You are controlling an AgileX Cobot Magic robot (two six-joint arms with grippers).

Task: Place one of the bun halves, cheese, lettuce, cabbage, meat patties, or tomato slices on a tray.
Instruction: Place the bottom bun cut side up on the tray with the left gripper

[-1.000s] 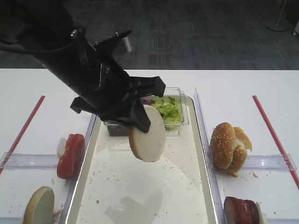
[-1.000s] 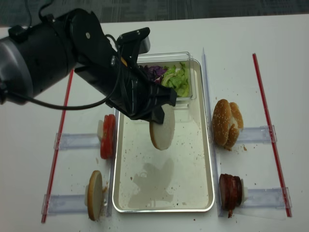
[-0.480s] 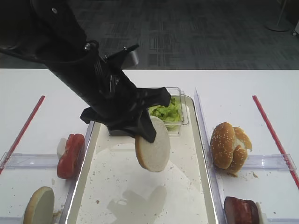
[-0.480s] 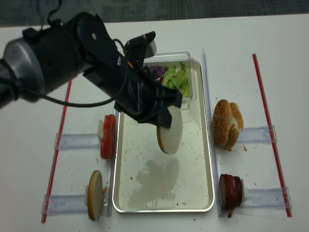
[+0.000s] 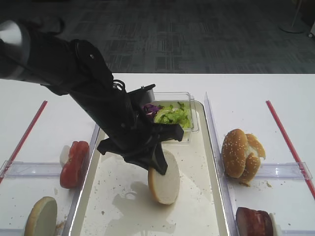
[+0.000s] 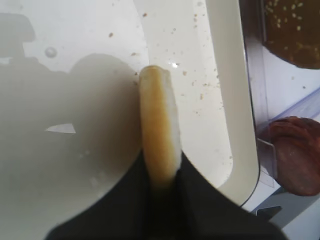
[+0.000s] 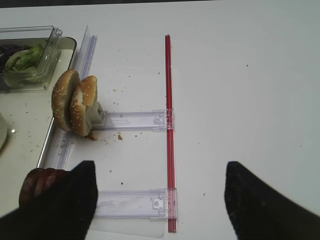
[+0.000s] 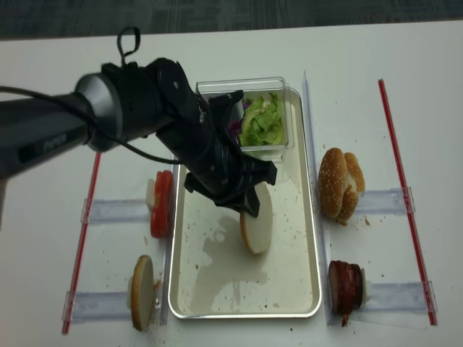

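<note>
My left gripper (image 5: 155, 161) is shut on a plain bun half (image 5: 165, 181), held on edge with its cream cut face toward the camera. The bun half hangs low over the middle of the tray (image 5: 199, 199), its lower edge at or just above the speckled floor. In the left wrist view the bun's tan rim (image 6: 159, 117) stands up between the black fingers (image 6: 200, 195), with the tray rim (image 6: 226, 100) to the right. Over the table to the right of the tray, my right gripper (image 7: 160, 200) stands open and holds nothing.
A clear tub at the tray's far end holds lettuce (image 5: 171, 116) and purple cabbage (image 5: 151, 107). Tomato slices (image 5: 74, 163) and another plain bun half (image 5: 41, 217) sit left of the tray. Sesame buns (image 5: 241, 155) and meat patties (image 5: 253, 221) sit to the right, beside red strips (image 7: 168, 125).
My left arm has come down and toward the near right with the bun half, from well above the tray to just over its floor. The grip stays shut.
</note>
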